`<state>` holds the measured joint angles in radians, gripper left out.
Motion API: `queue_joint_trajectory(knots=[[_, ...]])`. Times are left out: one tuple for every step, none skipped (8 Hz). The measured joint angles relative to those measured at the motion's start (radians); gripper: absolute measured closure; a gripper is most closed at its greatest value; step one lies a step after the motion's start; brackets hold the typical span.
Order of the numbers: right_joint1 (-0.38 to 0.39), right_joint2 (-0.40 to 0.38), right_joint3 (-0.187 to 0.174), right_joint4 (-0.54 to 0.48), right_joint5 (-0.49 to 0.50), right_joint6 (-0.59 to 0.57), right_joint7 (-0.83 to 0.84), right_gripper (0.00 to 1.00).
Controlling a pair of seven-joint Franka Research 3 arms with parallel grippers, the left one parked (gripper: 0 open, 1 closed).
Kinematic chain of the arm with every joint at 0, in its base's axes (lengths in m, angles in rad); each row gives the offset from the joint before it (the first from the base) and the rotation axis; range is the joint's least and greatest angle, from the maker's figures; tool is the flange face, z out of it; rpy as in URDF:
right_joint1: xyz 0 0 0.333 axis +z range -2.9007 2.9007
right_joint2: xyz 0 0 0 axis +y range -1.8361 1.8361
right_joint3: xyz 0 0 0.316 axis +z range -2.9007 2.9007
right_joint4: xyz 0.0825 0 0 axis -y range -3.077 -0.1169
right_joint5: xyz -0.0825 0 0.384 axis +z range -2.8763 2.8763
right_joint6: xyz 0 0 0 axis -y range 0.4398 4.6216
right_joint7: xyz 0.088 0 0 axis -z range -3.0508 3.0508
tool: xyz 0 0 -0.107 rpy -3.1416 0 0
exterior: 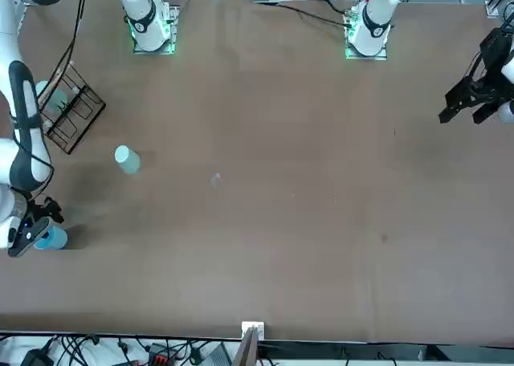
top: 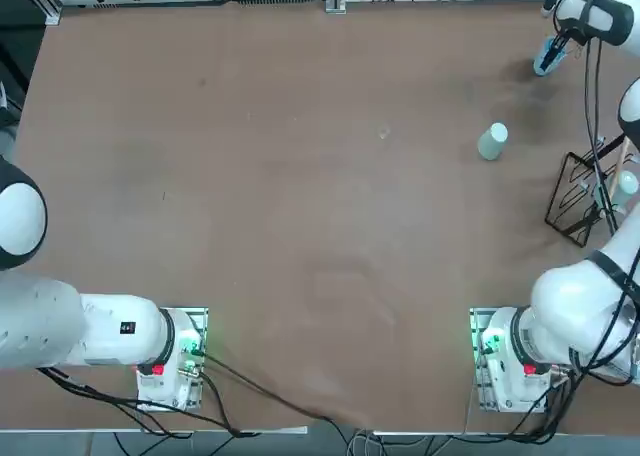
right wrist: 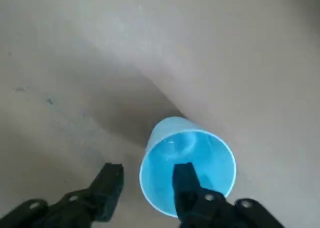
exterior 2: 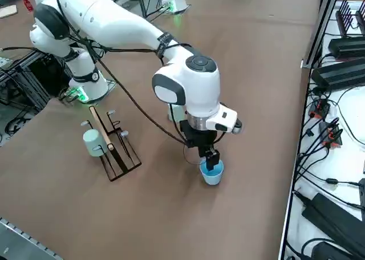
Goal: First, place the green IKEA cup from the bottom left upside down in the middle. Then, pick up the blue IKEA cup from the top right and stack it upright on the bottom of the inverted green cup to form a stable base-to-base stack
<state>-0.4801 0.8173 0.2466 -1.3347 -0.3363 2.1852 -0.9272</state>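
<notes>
We're w/ the R gripper [right wrist: 148,188] at the blue cup [right wrist: 187,170], fingers apart, one over the cup's mouth, the other outside its wall! Blue cup's upright on the table [top: 320,216], far right. Green cup [top: 492,142] stands upside down, nearer the bases, btwn blue cup & the black wire rack [top: 585,191].

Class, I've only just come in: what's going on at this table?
The right gripper is at the blue cup, fingers apart, one over the cup's open mouth and the other outside it, so it looks about to grip the wall. The blue cup stands upright on the table. The green cup stands upside down on the table, with nothing on it. The two are not stacked yet.
</notes>
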Motion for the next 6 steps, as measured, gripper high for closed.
queue_joint_trajectory(knots=[[-0.002,0.003,0.0,0.0,0.0,0.006,0.0,0.63],[-0.003,0.004,0.0,0.0,0.0,0.01,0.0,0.74],[-0.003,0.004,0.0,0.0,0.0,0.012,0.0,0.81],[-0.002,0.003,0.0,0.001,0.0,0.015,0.0,0.98],[-0.001,0.0,0.003,0.004,0.0,0.015,0.0,0.98],[0.003,-0.012,0.01,0.009,0.002,-0.008,0.002,0.98]])
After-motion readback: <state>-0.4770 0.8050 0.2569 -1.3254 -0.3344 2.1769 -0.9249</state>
